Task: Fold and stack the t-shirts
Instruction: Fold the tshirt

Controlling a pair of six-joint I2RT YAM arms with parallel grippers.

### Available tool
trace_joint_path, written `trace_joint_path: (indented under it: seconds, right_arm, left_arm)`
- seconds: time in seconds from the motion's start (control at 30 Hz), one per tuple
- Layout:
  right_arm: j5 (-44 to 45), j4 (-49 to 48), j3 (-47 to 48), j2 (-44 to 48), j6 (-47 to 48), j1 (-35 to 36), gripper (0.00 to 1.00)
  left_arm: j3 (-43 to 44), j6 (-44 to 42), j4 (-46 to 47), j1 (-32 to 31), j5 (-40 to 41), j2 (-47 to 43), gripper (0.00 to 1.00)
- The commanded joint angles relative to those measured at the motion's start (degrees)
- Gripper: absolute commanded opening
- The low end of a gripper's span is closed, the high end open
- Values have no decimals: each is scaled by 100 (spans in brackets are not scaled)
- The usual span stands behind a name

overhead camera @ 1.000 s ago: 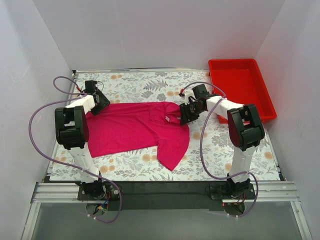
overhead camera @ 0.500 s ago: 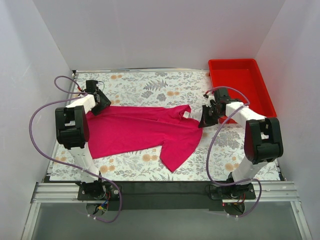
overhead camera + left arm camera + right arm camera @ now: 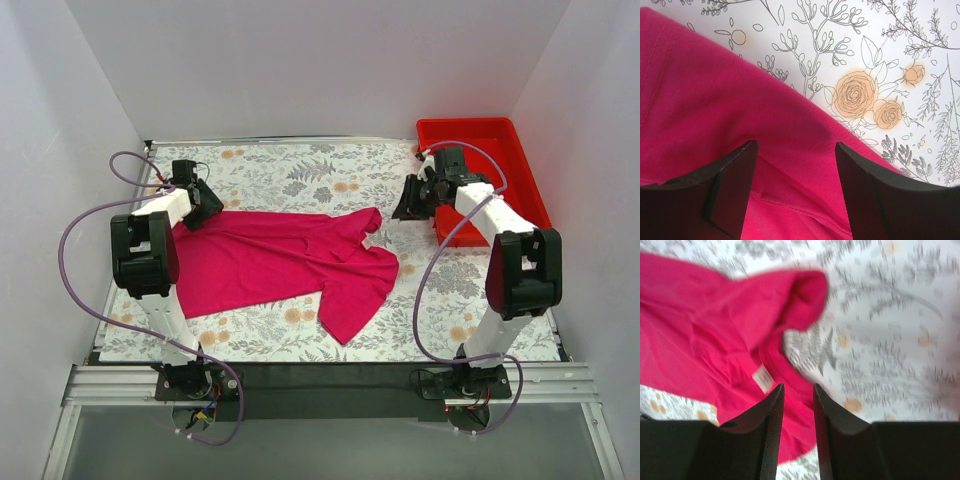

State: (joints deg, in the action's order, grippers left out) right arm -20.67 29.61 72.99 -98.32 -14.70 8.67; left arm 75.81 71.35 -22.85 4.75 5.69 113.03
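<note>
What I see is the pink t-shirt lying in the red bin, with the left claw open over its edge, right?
No: the top view shows the pink t-shirt on the flowered table, not in the red bin. The left claw is open over its edge.

A floral-printed tabletop [image 3: 300, 175] is carrying a plain magenta-pink t-shirt [image 3: 270, 255], which is lying spread and rumpled across its middle, one part trailing toward the near edge. A bright red plastic bin [image 3: 490, 150] is sitting at the far right corner, apart from the t-shirt.
</note>
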Motion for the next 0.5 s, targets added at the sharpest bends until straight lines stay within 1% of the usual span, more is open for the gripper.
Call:
trace_joint_path:
  seconds: [0.0, 0.17, 0.2, 0.23, 0.3, 0.47]
  right_arm:
    - [-184, -508, 452, -441, -349, 118, 32]
    - [-368, -1183, 567, -1003, -841, 249, 30]
    - [-385, -1237, 645, -1083, -868, 267, 28]
    - [-394, -1281, 698, -1171, -885, 302, 23]
    - [-412, -1343, 804, -1426, -894, 337, 19]
    - [-368, -1484, 1059, -1865, -886, 408, 15]
  left_arm:
    - [-216, -43, -396, 52, -86, 114, 60]
    - [-225, -42, -396, 52, -104, 87, 60]
    - [-242, -51, -396, 52, -112, 87, 60]
    - [-251, -51, -396, 43, -104, 87, 60]
    - [-251, -42, -396, 52, -112, 70, 60]
    - [-216, -34, -387, 52, -130, 70, 60]
